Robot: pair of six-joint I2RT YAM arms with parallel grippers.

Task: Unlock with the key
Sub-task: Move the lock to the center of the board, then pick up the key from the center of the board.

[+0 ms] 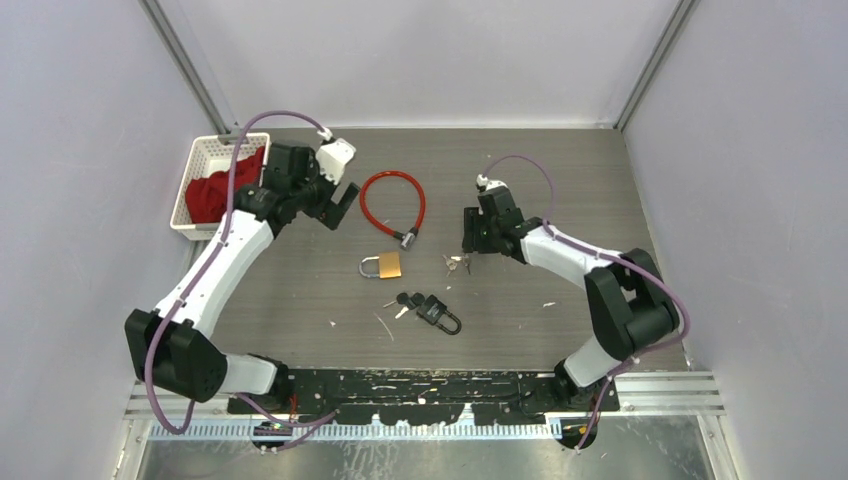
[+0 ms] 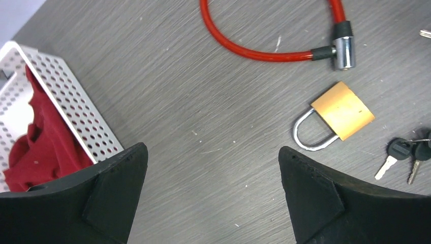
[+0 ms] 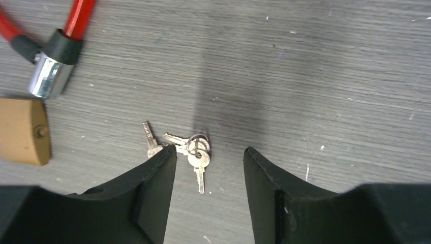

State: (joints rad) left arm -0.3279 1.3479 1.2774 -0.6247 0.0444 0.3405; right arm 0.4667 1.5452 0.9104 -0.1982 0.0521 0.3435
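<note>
Right claw (image 3: 209, 152), spread apart, frames the silver keys (image 3: 199, 158) at lower centre; descend squarely (they lie flat on the worktop (image 3: 330, 76)) before pinching. Left claw (image 2: 212, 148) is also apart.

You saw white link shells and black joint housings on left arm (image 1: 215, 268) and right arm (image 1: 562, 255). Purple-grey cable (image 1: 288, 113) looped behind each wrist. Left gripper (image 2: 212, 151), right gripper (image 3: 209, 151): fingers (image 2: 116, 199) were matte black, wedge-shaped.

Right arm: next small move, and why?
Probably lower the right tool straight down and close on the bunch of small silver keys: its jaws stand open, it holds nothing, and the key ring shows just between them.
</note>
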